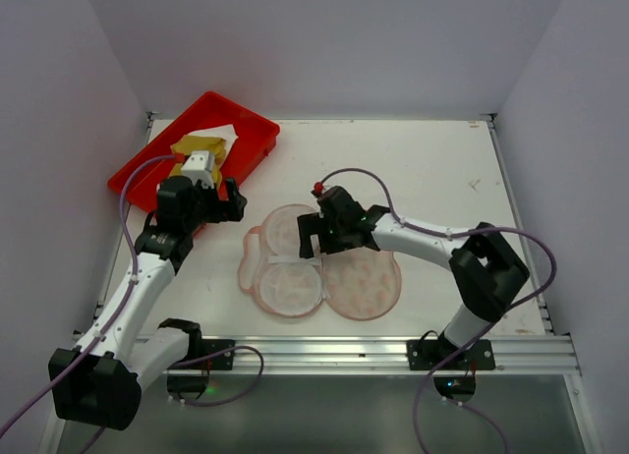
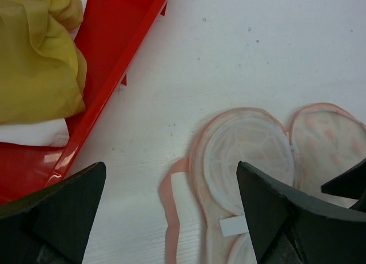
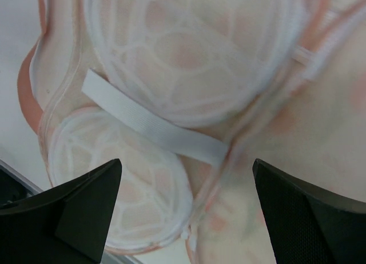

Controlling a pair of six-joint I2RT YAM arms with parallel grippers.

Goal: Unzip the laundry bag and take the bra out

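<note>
The laundry bag (image 1: 319, 267) lies unzipped and spread flat on the table, its white mesh domes on the left and its printed half on the right. It also shows in the left wrist view (image 2: 246, 155) and the right wrist view (image 3: 189, 64). No garment shows inside it. A yellow garment (image 1: 197, 144), also in the left wrist view (image 2: 34, 58), lies in the red tray (image 1: 246, 120); I cannot tell if it is the bra. My left gripper (image 1: 221, 203) is open and empty between tray and bag. My right gripper (image 1: 316, 240) is open and empty above the bag's middle.
A white cloth (image 1: 218, 132) lies under the yellow garment in the tray at the back left. The bag's pink loop (image 2: 171, 218) rests on the table beside its left edge. A white elastic strap (image 3: 154, 127) crosses between the two domes. Walls close in the table on three sides.
</note>
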